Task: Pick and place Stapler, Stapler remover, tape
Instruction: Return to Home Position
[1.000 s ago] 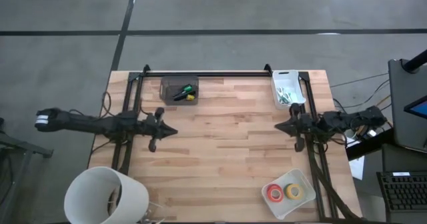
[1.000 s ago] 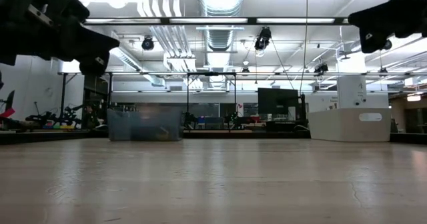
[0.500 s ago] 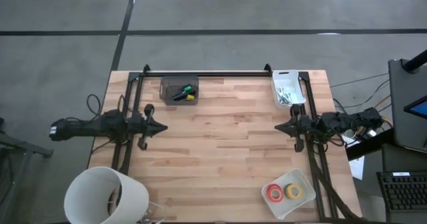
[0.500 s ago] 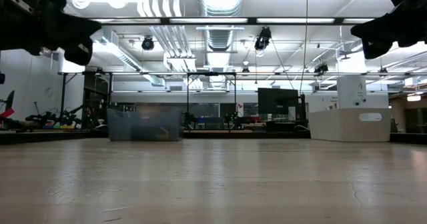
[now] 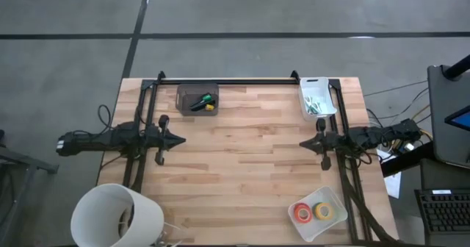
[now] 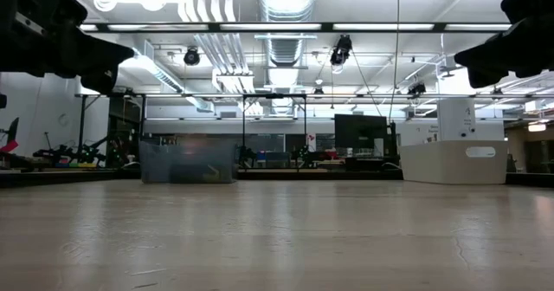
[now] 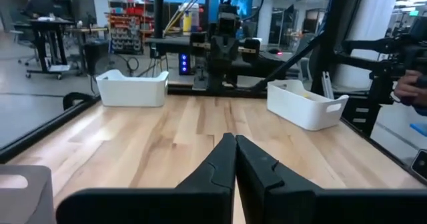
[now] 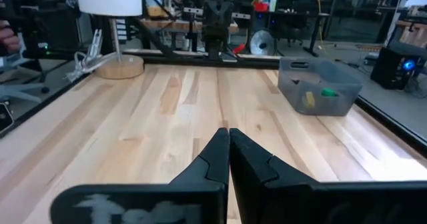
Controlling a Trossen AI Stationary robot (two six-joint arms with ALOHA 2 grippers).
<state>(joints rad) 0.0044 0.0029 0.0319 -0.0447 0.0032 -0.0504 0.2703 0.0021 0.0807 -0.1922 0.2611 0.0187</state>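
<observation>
The black stapler (image 5: 192,103) lies in a grey bin (image 5: 183,92) at the table's far side, next to a small green piece (image 5: 207,98) and a yellow one (image 5: 210,107); which is the stapler remover I cannot tell. A red tape roll (image 5: 302,212) and a yellow tape roll (image 5: 322,211) lie flat in a white tray (image 5: 334,195) at the near right. My left gripper (image 5: 182,139) hangs shut over the table's left side, pointing level toward the right. My right gripper (image 5: 301,144) is shut over the right side and points left. Both grippers are empty.
A white bin (image 5: 314,85) with small green and white bits stands at the far right corner. A lamp with a white shade (image 5: 114,216) stands at the near left corner. Bare wood (image 5: 242,166) lies between the grippers. A dark rail (image 5: 228,79) runs along the far edge.
My left gripper has drawn back toward the table's left edge, staying level. My right gripper has sunk a little where it was.
</observation>
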